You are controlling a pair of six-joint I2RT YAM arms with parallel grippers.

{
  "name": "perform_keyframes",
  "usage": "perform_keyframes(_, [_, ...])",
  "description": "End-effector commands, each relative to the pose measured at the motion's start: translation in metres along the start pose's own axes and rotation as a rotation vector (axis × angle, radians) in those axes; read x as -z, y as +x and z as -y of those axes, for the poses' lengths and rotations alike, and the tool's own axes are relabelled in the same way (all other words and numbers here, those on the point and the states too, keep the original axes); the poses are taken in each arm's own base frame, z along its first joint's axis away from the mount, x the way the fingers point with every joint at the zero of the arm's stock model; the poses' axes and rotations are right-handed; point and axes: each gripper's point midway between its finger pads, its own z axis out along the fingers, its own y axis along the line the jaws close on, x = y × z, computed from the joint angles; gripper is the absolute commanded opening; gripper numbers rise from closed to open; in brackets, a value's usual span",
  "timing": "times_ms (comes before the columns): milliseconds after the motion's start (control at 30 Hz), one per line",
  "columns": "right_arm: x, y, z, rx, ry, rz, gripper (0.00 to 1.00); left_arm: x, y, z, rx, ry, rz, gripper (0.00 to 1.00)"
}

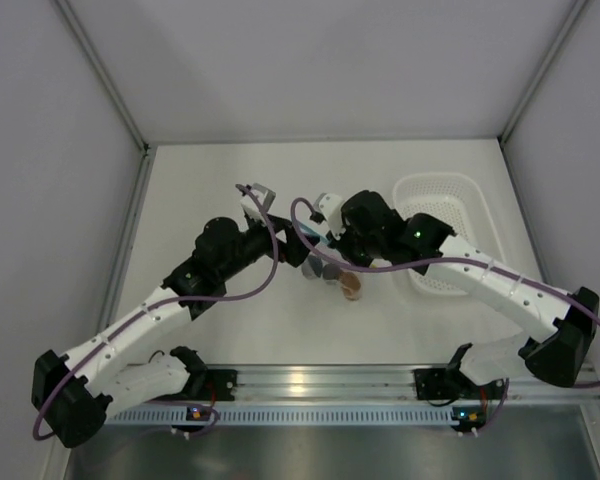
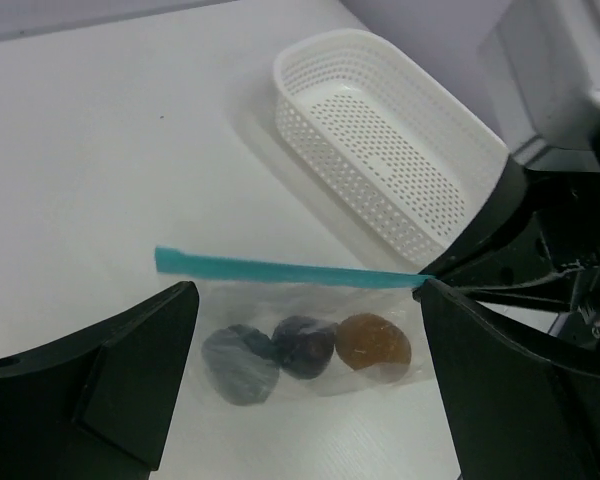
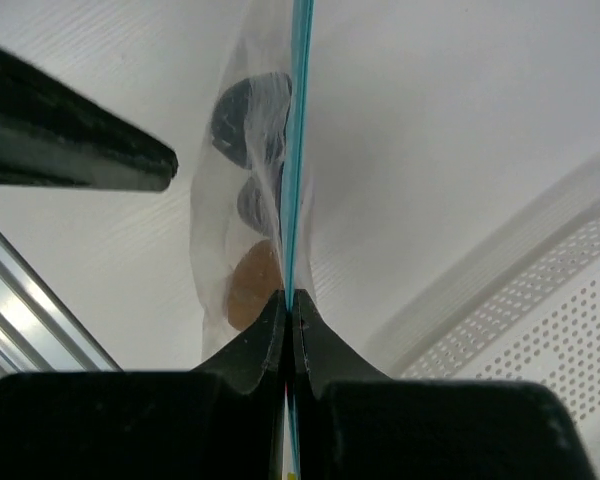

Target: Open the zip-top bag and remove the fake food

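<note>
A small clear zip-top bag (image 2: 280,310) is held by one end of its light blue zip strip (image 2: 270,268), which is pinched between the pressed-together fingers of the right gripper (image 3: 288,300). The bag hangs below the strip. Inside it is the fake food (image 2: 304,345): three rounded pieces in a row, one dark blue-grey, one dark maroon and one orange, with the orange nearest the right gripper. The left gripper (image 2: 305,300) is spread wide, one finger close beside each side edge of the bag; whether they touch it cannot be told. A white perforated basket (image 2: 325,150) stands on the white worktop (image 2: 100,150) just beyond the bag.
</note>
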Motion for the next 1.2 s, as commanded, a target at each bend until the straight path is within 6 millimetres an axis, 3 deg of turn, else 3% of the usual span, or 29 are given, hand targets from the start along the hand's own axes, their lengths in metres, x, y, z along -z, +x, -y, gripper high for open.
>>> perform_keyframes(0, [0.025, -0.011, -0.002, 0.110, 0.011, 0.027, 0.00, 0.008, -0.016, 0.037, -0.203, 0.253, 0.129, 0.99])
perform_keyframes(33, [0.027, -0.012, -0.003, 0.115, 0.005, 0.033, 0.00, 0.008, -0.019, 0.037, -0.228, 0.258, 0.158, 0.99])
perform_keyframes(100, [0.031, -0.014, -0.008, 0.131, -0.020, 0.051, 0.00, 0.007, -0.004, 0.034, -0.314, 0.283, 0.155, 0.99])
perform_keyframes(233, [0.038, -0.019, -0.016, 0.164, -0.064, 0.101, 0.00, 0.007, 0.017, 0.053, -0.422, 0.446, 0.114, 0.99])
perform_keyframes(400, [0.043, -0.017, -0.022, 0.201, -0.096, 0.100, 0.00, 0.001, 0.020, 0.067, -0.492, 0.557, 0.097, 0.99])
perform_keyframes(600, [0.041, -0.011, -0.027, 0.220, -0.112, 0.054, 0.00, -0.004, 0.014, 0.060, -0.554, 0.501, 0.125, 0.99])
perform_keyframes(800, [0.038, -0.010, -0.025, 0.221, -0.097, 0.047, 0.00, 0.018, -0.007, 0.058, -0.617, 0.425, 0.227, 0.98])
perform_keyframes(1000, [0.046, -0.022, -0.038, 0.248, -0.159, 0.120, 0.00, 0.012, 0.007, 0.072, -0.589, 0.534, 0.173, 0.99])
perform_keyframes(1167, [0.056, -0.026, -0.040, 0.251, -0.175, 0.164, 0.00, 0.007, 0.025, 0.086, -0.575, 0.662, 0.070, 0.90])
